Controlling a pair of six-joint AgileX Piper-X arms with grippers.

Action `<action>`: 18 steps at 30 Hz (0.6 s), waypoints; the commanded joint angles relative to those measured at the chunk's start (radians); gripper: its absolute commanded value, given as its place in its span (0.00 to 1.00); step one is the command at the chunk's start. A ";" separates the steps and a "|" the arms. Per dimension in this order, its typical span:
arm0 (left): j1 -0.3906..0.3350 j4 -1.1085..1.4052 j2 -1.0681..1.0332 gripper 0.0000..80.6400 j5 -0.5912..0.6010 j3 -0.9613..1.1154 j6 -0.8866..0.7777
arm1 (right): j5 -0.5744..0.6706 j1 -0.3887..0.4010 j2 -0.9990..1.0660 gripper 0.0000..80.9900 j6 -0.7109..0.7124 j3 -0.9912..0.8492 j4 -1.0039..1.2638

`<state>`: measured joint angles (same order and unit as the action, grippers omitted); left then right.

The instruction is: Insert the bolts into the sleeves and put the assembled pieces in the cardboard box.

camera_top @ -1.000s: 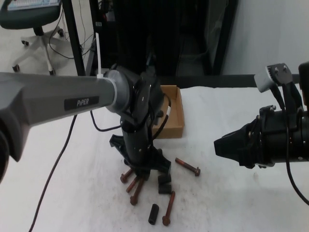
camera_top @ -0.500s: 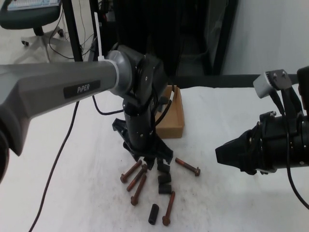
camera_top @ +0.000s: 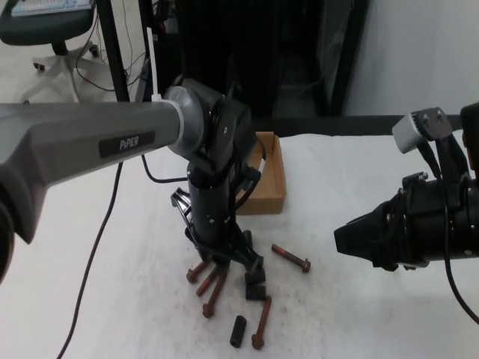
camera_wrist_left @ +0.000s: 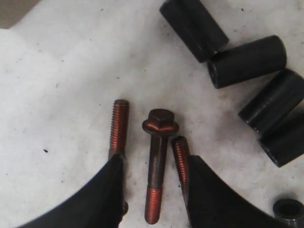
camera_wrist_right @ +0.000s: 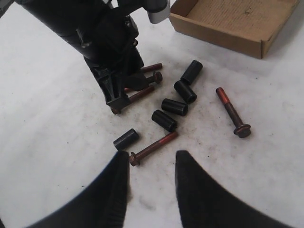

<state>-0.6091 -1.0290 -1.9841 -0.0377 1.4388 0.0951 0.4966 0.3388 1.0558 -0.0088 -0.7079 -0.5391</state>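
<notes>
Five bolts [camera_wrist_right: 232,113] and five sleeves [camera_wrist_right: 174,107] lie loose on the bench [camera_top: 374,314]; the left gripper [camera_wrist_left: 154,164] sits low among them, fingers apart, astride the middle bolt [camera_wrist_left: 159,142] of three lying side by side, its two neighbours partly under the fingertips; four sleeves are bunched just beside that gripper, and a fifth lies apart with a fourth bolt; the last bolt lies toward the right gripper [camera_wrist_right: 152,154], which hangs well apart from the pile, fingers spread and clasping nothing; the box [camera_wrist_right: 228,23] sits beyond the left gripper. The left wrist view lays bare the three bolts that the left arm [camera_top: 90,146] partly hides in the high view; the right wrist view takes in all five sleeves.
</notes>
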 commanded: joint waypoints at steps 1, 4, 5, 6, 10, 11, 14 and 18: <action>0.000 0.031 -0.004 0.46 0.000 -0.005 0.018 | 0.003 -0.002 -0.002 0.39 0.009 -0.007 -0.003; 0.000 0.055 -0.004 0.46 0.022 -0.005 0.018 | 0.003 -0.002 -0.002 0.39 0.009 -0.007 -0.003; 0.000 0.060 -0.004 0.46 0.025 -0.005 0.018 | 0.003 -0.002 -0.002 0.39 0.009 -0.007 -0.003; 0.000 0.065 -0.004 0.46 0.024 -0.005 0.018 | 0.003 -0.002 -0.002 0.39 0.009 -0.007 -0.003; 0.000 0.072 -0.007 0.46 0.024 -0.005 0.018 | 0.003 -0.002 -0.002 0.39 0.009 -0.007 -0.003; 0.000 0.072 -0.007 0.46 0.024 -0.005 0.018 | 0.003 -0.002 -0.002 0.39 0.009 -0.007 -0.003; 0.000 0.063 -0.007 0.39 0.024 -0.005 0.018 | 0.003 -0.002 -0.002 0.39 0.009 -0.007 -0.003; 0.000 0.058 -0.007 0.36 0.024 -0.005 0.018 | 0.003 -0.002 -0.002 0.39 0.009 -0.007 -0.003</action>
<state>-0.6091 -0.9680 -1.9841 -0.0197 1.4354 0.1112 0.4966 0.3388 1.0558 -0.0082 -0.7079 -0.5391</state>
